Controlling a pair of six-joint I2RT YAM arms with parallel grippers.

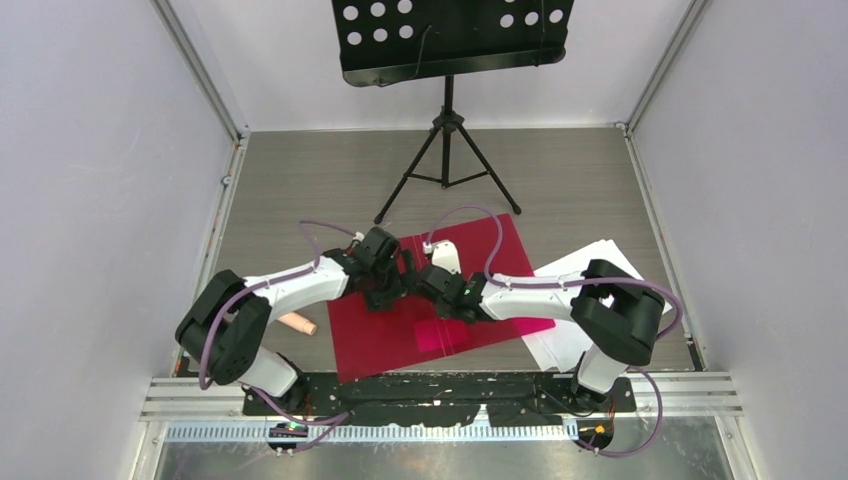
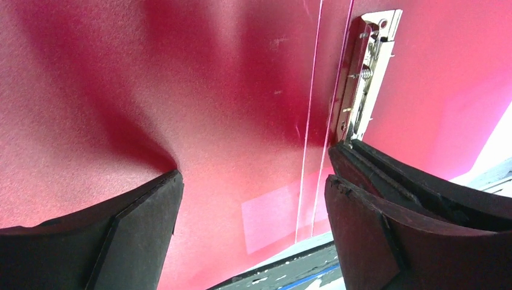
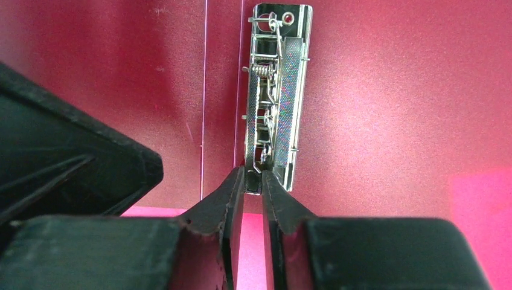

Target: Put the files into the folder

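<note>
The crimson folder [image 1: 400, 335] lies open and flat on the table, its pink patch [image 2: 272, 217] near the front edge. Its metal spring clip [image 3: 275, 96] runs along the spine. My right gripper [image 3: 252, 178] is nearly closed at the clip's near end, and its fingers are opening. My left gripper [image 2: 253, 181] hangs open just above the folder's left inner face, beside the clip [image 2: 365, 78], with nothing between its fingers. The files [image 1: 560, 345], a stack of white sheets, lie on the table at the right, partly under the folder's right edge and behind my right arm.
A black music stand on a tripod [image 1: 447, 150] stands at the back centre. A small peach-coloured object [image 1: 297, 322] lies left of the folder. White walls close in both sides, and a metal rail [image 1: 440, 400] runs along the near edge.
</note>
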